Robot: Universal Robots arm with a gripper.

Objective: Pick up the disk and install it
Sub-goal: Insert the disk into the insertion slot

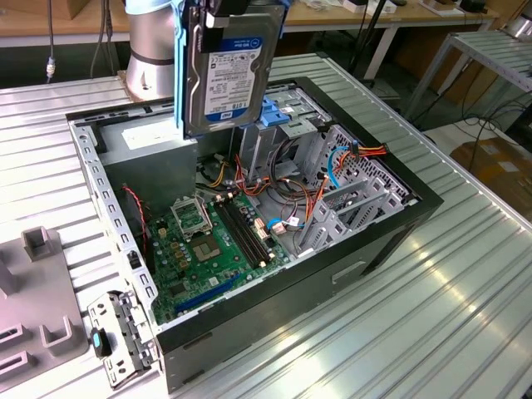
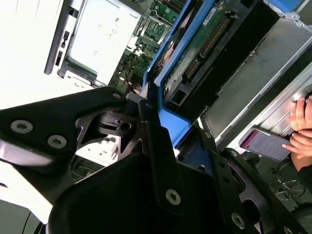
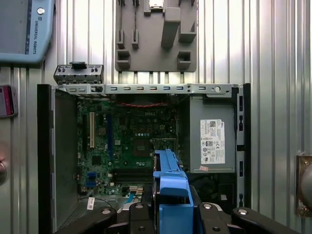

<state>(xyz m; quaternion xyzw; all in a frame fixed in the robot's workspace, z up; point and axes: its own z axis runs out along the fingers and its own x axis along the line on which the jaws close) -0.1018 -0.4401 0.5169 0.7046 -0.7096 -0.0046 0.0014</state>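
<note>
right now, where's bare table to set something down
Bare table runs wide on the exterior view's right of the case and in front of it. The exterior view's left is crowded: grey fixture and bracket. Inside the case, cables pack the space, with the disk held above.

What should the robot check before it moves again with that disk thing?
1. Disk gripped by the claw: ok, clamped at its blue rail.
2. Disk upright above the open case: ok.
3. Cage slot free: cannot tell.
4. Orange cables out of the way: cannot tell; they lie loose beside the cage.
5. Person's hand away from the case: ok, it is off to the side by a phone.
</note>
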